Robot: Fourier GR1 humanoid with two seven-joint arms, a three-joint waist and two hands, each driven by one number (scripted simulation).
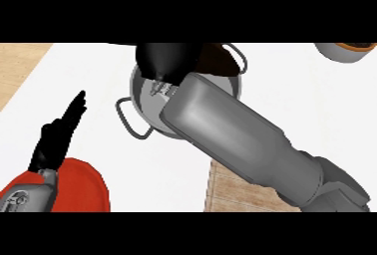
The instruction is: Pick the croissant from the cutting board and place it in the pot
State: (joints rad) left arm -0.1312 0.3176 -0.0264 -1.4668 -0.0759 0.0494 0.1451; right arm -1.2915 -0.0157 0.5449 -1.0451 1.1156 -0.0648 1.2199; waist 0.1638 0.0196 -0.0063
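White tabletop (pixel 309 99) carried the pot (pixel 147 107), over which the right hand (pixel 169 57) hung with fingers curled round a brown croissant (pixel 219 60), the cutting board (pixel 232 191) lay below it, and the left hand (pixel 59 134) rested open to its left.

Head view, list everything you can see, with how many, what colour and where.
Pot: one, grey metal with loop handles, upper middle, mostly hidden by the right arm.
Croissant: one, dark brown, over the pot's far side, beside the right hand.
Cutting board: one, light wood, lower middle, partly under the right forearm.
Plate: one, red, lower left corner.
Bowl: one, pale outside and orange inside, cut off at the upper right corner.
Counter: white top, with a wood strip at the far left.
Left hand: black, open, fingers up, at the left.
Right hand: black, over the pot; fingers hidden.
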